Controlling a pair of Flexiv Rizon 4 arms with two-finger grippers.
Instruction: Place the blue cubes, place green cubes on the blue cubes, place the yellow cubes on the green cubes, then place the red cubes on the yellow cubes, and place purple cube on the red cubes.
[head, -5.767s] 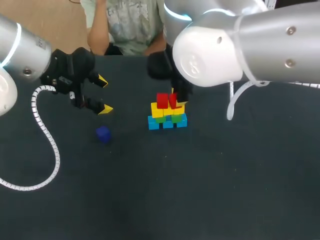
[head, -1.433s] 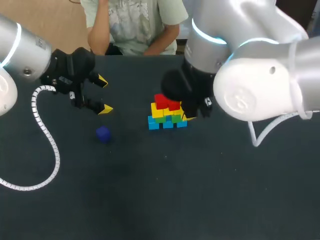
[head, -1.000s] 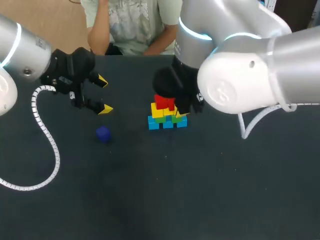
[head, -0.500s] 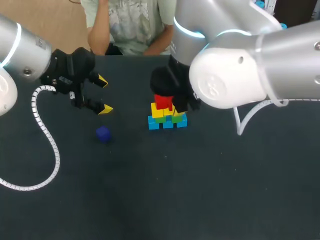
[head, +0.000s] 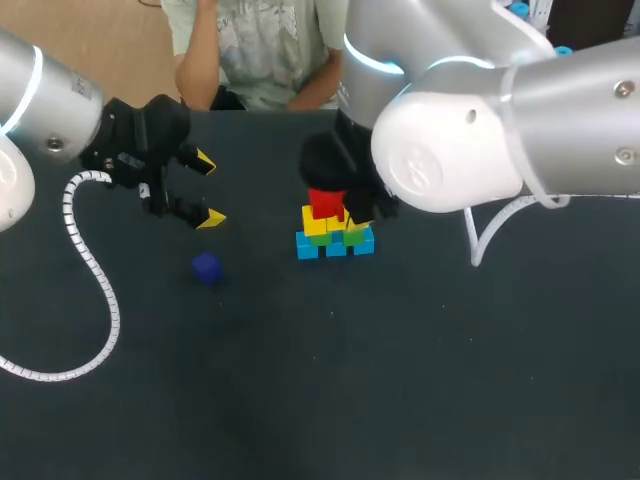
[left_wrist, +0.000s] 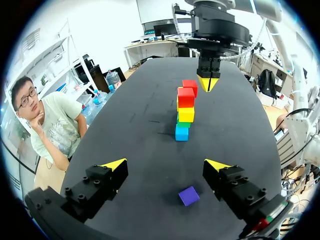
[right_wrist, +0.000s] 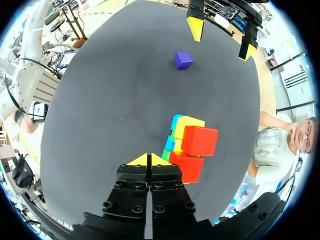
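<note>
Three blue cubes (head: 335, 246) are seen in the middle, under two red cubes (right_wrist: 199, 141). The green cubes (head: 321, 238) are mostly hidden. One purple cube (head: 206, 267) is seen alone at the left of the surface (head: 420, 380). The left hand (head: 208, 189) is spread and empty. The right hand (right_wrist: 148, 160) is pressed together beside the stack.

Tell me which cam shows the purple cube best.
Left wrist view: the purple cube lies close ahead of the left gripper, in line with the gap between its open fingers, top and sides clear. Head view shows it as a small bluish blob. Right wrist view shows it unobstructed but far off.
</note>
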